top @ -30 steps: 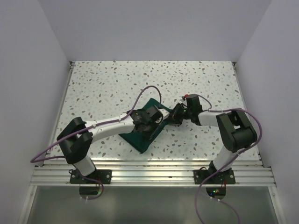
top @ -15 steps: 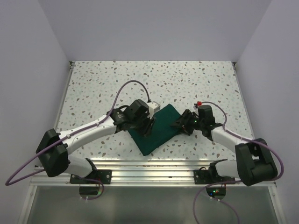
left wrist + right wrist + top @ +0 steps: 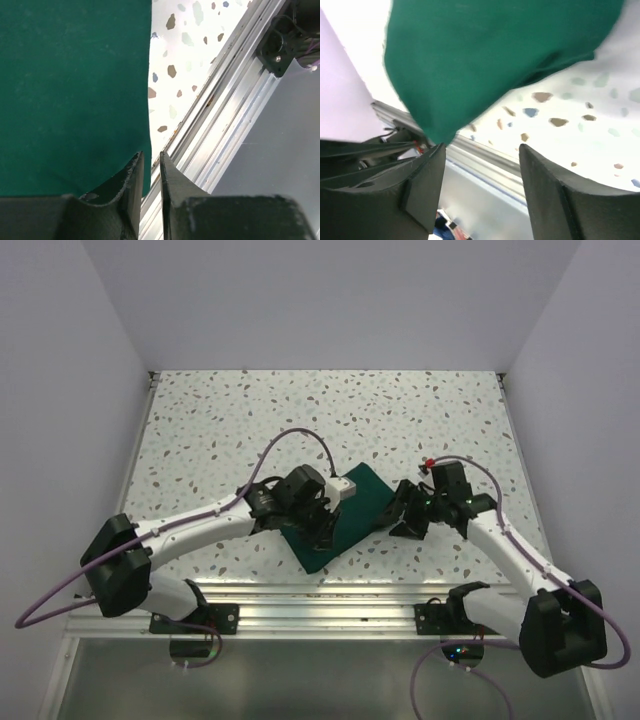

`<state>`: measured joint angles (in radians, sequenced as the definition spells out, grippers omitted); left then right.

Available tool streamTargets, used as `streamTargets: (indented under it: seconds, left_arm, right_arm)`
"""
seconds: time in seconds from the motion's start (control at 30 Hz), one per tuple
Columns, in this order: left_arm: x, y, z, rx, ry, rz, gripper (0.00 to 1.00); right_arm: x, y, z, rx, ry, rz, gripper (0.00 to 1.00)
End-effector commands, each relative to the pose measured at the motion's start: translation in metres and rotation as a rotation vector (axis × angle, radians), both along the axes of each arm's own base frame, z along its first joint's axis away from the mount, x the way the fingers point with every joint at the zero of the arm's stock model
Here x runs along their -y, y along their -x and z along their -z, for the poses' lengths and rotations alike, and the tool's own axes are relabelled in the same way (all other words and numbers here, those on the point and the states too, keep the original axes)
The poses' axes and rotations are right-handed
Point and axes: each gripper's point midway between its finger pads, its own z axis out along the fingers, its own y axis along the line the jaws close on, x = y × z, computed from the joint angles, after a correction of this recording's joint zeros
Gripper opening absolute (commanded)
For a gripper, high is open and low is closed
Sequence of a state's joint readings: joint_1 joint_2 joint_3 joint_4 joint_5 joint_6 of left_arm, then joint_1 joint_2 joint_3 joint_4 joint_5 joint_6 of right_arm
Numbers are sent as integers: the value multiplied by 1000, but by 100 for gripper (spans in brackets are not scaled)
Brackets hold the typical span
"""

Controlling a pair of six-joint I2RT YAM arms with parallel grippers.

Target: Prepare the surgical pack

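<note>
White speckled terrazzo worktop (image 3: pixel 250 410) boxed by plain pale lilac walls (image 3: pixel 330 300); ribbed aluminium rail (image 3: pixel 330 602) along its near edge.

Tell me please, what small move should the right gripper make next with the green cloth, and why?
Probably ease the right gripper forward until the edge of the surgical pack lies between its fingers. Its jaws stand open and empty, and the folded cloth lies just ahead of them on the table, so it cannot grip yet.
</note>
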<state>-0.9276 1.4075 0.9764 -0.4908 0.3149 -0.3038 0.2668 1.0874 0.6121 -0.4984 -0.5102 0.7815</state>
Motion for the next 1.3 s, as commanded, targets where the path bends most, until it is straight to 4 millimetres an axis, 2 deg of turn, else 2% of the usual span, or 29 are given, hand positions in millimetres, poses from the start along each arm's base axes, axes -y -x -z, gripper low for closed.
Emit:
streamTargets:
  seconds: [0.0, 0.03, 0.07, 0.13, 0.17, 0.2, 0.23, 0.3, 0.37, 0.43, 0.47, 0.57, 0.73, 0.83, 0.87, 1.0, 1.17, 1.2, 1.27]
  left_arm:
    - [27, 0, -12, 2, 93, 68, 21]
    - [28, 2, -4, -16, 77, 78, 19]
    - [26, 5, 2, -32, 66, 85, 18]
    - [26, 10, 14, -61, 46, 103, 15]
    - [22, 13, 22, -74, 27, 103, 13]
    - [21, 15, 26, -85, 18, 103, 12]
    - [18, 16, 32, -96, 4, 97, 10]
    - [12, 24, 45, -129, -18, 102, 9]
    - [1, 30, 61, -167, -69, 78, 4]
    - [-8, 32, 74, -197, -120, 44, 1]
    - [-14, 36, 82, -215, -142, 33, 0]
    - [-26, 34, 96, -229, -207, -16, 0]
    - [-50, 21, 114, -277, -277, -108, 0]
    - [-62, 1, 113, -253, -312, -159, 0]
    - [-60, -11, 108, -230, -306, -176, 0]
    - [-75, -53, 100, -195, -313, -267, 0]
    - [-88, -93, 94, -172, -320, -326, 1]
    - [-93, -94, 96, -176, -336, -325, 1]
    - [-93, -96, 92, -182, -316, -313, 2]
  right_arm:
    - [5, -10, -32, 33, 40, -32, 60]
    - [4, -18, -38, 49, 41, -32, 58]
    - [0, -31, -56, 104, 27, -53, 52]
    - [-9, -51, -57, 116, 3, -73, 45]
    - [-14, -60, -64, 130, -15, -96, 34]
    - [-18, -65, -49, 68, -22, -116, 28]
    - [-21, -71, -49, 82, -33, -133, 16]
    - [-22, -77, -43, 78, -37, -136, 8]
    - [-20, -70, -27, 40, -29, -150, 2]
    - [-17, -63, -14, 30, -23, -149, 1]
    - [-14, -51, 2, -11, -14, -150, 1]
    - [-8, -40, 28, -54, -2, -145, 0]
    - [-4, -35, 49, -79, 17, -132, 0]
    - [-6, -36, 55, -81, 5, -121, 0]
    - [-5, -34, 59, -90, 12, -110, 0]
    - [-3, -37, 74, -108, 28, -89, 0]
    - [-16, -57, 67, -73, 19, -99, 0]
    - [-18, -55, 64, -81, 23, -108, 0]
    - [-20, -64, 46, -53, 23, -131, 0]
